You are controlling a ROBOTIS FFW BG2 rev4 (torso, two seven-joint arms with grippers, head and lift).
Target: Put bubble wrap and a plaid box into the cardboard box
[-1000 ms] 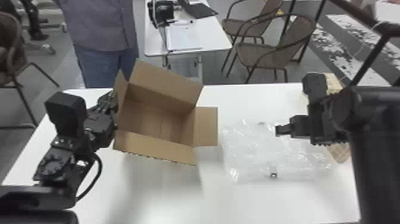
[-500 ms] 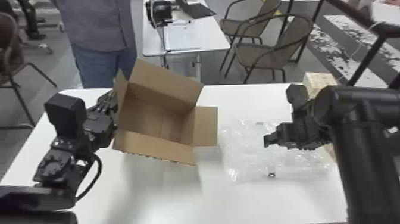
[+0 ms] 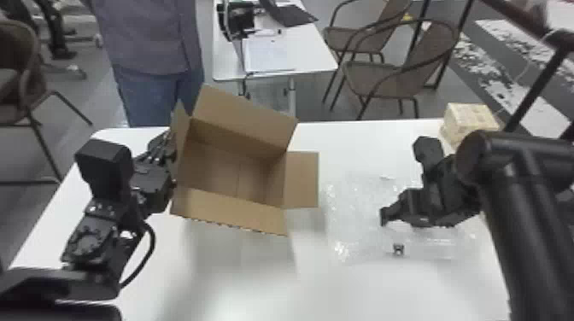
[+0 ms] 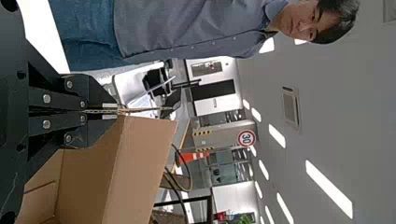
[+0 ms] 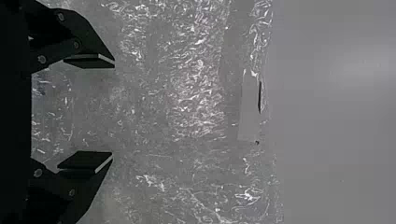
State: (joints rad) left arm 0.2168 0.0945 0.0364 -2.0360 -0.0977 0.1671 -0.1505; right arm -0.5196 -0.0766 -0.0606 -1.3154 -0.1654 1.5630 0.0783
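The bubble wrap (image 3: 352,230) lies flat on the white table (image 3: 341,290), to the right of the cardboard box (image 3: 239,149); the right gripper (image 5: 113,111) hangs over it, its two fingers spread wide and gripping nothing, so the wrap is below the claw and reaches beyond the fingertips; its long axis seems to run left to right, though the clear film makes the edges hard to judge. The right arm is the nearer one, so it should probably go down and pinch the sheet, which may slip or fold; the left gripper (image 4: 112,111) is closed on an edge of the cardboard box, whose mouth faces the head camera; both items are outside it, the plaid box (image 3: 470,119) at the far right corner of the table.
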